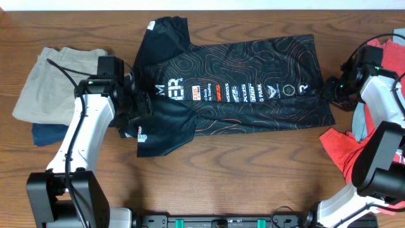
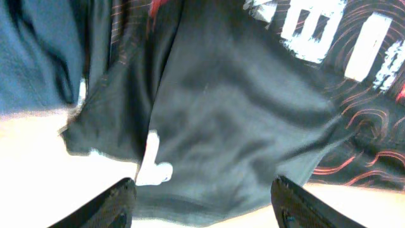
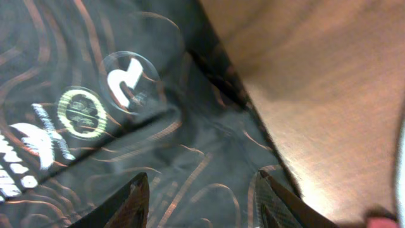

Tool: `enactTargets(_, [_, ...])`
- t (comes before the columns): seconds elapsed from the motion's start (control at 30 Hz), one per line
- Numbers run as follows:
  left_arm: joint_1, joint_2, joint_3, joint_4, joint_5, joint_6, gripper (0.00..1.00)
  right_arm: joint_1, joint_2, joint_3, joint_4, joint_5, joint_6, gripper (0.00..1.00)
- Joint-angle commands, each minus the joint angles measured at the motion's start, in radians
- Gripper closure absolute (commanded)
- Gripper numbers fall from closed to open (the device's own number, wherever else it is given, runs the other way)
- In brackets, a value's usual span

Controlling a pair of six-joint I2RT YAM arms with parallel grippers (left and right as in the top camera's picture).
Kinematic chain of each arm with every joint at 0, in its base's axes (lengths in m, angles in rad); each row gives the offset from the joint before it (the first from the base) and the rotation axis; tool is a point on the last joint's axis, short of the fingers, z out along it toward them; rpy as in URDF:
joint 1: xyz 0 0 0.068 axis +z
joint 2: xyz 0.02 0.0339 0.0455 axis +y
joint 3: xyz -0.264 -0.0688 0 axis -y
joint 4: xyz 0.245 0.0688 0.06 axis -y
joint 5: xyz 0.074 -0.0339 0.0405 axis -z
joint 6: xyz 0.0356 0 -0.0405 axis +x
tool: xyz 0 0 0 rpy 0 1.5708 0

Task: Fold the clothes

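The black jersey [image 1: 240, 95] with orange contour lines and white and red logos lies spread across the table, collar end at the left. My left gripper [image 1: 140, 107] is open over its collar and sleeve area; the left wrist view shows dark fabric [image 2: 221, 126] between the spread fingers [image 2: 202, 196]. My right gripper [image 1: 330, 88] is open over the jersey's right hem edge; the right wrist view shows patterned fabric [image 3: 158, 126] between its fingers [image 3: 202, 190], beside bare wood.
Khaki trousers [image 1: 47, 82] lie on a navy garment [image 1: 47, 134] at the left. A red T-shirt [image 1: 345, 149] lies at the right edge under the right arm. Wooden table [image 1: 253, 177] extends along the front.
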Motion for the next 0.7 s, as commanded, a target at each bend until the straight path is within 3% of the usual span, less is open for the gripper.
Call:
enactTargets(0.0, [-0.025, 0.003, -0.018, -0.036, 0.01, 0.003, 0.3, 0.01, 0.008, -0.026, -0.008, 0.101, -0.002, 0.49])
enactTargets(0.37, [-0.245, 0.005, -0.195, 0.08, 0.006, 0.028, 0.29, 0.009, 0.008, -0.232, 0.146, 0.125, -0.001, 0.58])
enactTargets(0.53, [-0.34, 0.016, -0.24, 0.163, 0.006, 0.028, 0.29, 0.009, 0.008, -0.266, 0.172, 0.125, 0.004, 0.64])
enactTargets(0.67, [-0.394, 0.046, -0.258, 0.211, -0.022, 0.028, 0.28, 0.009, 0.008, -0.266, 0.166, 0.124, 0.01, 0.63])
